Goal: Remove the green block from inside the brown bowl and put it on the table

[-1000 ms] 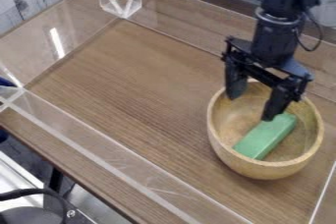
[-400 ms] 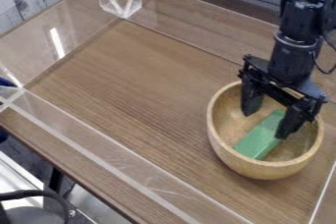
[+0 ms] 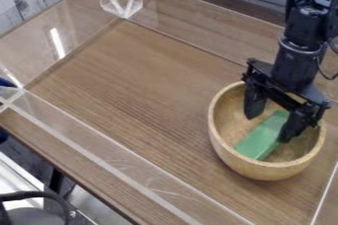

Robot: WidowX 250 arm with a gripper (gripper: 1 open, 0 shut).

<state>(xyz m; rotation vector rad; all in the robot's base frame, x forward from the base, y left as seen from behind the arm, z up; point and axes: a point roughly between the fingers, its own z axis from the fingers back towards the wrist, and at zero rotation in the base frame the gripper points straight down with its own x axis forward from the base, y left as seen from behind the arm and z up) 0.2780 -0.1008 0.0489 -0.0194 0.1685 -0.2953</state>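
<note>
Over the bowl (image 3: 268, 130) the claw (image 3: 282, 116) hangs with its jaws spread wide, straddling the upper end of the green block (image 3: 266, 137), which lies slantwise inside. To my eye it should sink straight down, fingers either side of the narrow width, clear of the rim, before pinching and lifting toward the table (image 3: 132, 81).

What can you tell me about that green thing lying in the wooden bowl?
The green block is a small, flat, bright green bar with plain faces; its material cannot be told. It lies slanted inside the brown bowl, resting against the inner slope, one end lower toward the near rim. The open gripper hangs over its upper end, a finger on either side; whether they touch it cannot be told.
</note>
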